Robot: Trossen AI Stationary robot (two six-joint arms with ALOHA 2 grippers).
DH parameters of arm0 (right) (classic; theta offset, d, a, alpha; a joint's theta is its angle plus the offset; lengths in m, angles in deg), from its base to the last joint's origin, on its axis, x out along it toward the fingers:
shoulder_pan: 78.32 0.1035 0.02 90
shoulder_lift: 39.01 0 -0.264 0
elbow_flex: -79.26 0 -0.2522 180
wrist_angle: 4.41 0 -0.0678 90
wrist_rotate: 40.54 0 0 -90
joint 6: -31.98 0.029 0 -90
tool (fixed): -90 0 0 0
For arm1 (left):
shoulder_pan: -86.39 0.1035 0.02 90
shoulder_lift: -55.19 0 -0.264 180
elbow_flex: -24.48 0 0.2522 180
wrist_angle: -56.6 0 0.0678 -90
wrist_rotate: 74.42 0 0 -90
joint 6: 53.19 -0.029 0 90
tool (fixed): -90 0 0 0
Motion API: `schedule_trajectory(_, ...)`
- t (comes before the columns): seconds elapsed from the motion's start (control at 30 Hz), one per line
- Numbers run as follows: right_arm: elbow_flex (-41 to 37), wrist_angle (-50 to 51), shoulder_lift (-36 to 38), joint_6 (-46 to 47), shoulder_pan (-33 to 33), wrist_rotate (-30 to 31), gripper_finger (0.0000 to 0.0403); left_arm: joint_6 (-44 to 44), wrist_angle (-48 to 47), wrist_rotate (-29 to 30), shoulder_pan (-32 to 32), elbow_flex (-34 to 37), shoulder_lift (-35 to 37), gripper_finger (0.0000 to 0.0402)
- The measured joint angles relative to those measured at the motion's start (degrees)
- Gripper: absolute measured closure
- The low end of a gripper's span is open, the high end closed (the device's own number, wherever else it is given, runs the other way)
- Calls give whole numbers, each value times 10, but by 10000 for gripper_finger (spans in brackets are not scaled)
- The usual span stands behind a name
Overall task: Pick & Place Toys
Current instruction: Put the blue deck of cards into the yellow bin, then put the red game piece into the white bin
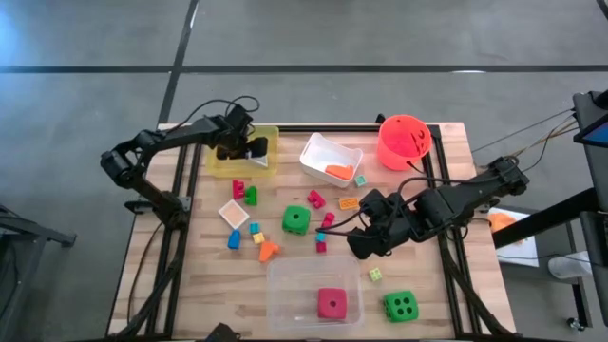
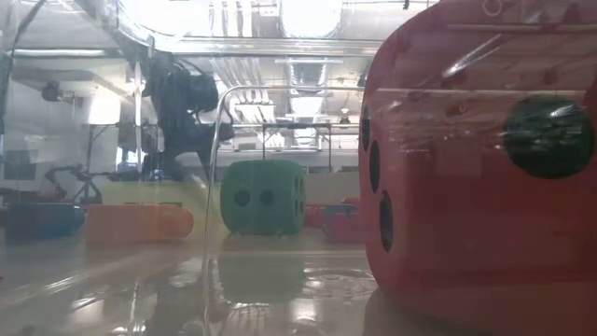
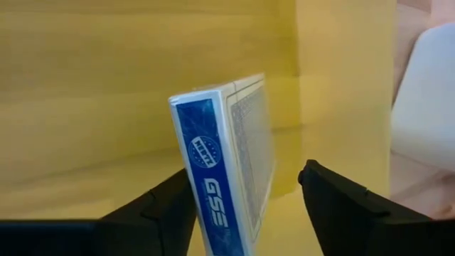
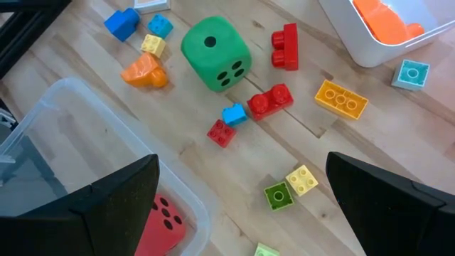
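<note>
My left gripper [image 1: 245, 147] is open inside the yellow tub [image 1: 266, 169] at the far left. A card box with a blue printed side stands on edge between its fingers on the tub's floor. My right gripper [image 1: 364, 245] is open and empty, above the table right of centre. Below it in the right wrist view lie a green die [image 4: 215, 53] and small red [image 4: 270, 101], blue [image 4: 233, 114], yellow [image 4: 302, 179] and orange [image 4: 144, 71] blocks. A pink die [image 1: 332, 304] sits in the clear tub [image 1: 285, 275]. My left gripper stands open with one finger on each side of the card box. One finger [image 3: 167, 206] lies close against the box's lower edge [image 3: 206, 213]; I cannot tell whether it touches. The other finger [image 3: 334, 203] is apart from it. The box stands upright on the tub floor.
A white tub [image 1: 318, 144] holding an orange piece and an orange bucket [image 1: 404, 141] stand at the far side. A second green die [image 1: 400, 305] sits at the near right. A beige tile [image 1: 233, 214] and more blocks lie left of centre.
</note>
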Motion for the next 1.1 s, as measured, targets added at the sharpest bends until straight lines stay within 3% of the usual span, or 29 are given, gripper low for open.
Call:
schedule_trajectory(0.57, 0, -3, 0, 5, 0, -24, 7, 0, 13, 5, 0, 34, -39, 144)
schedule_trajectory(1.1, 0, -4, 0, 11, 0, -33, 7, -16, 8, -2, 1, 33, -15, 144)
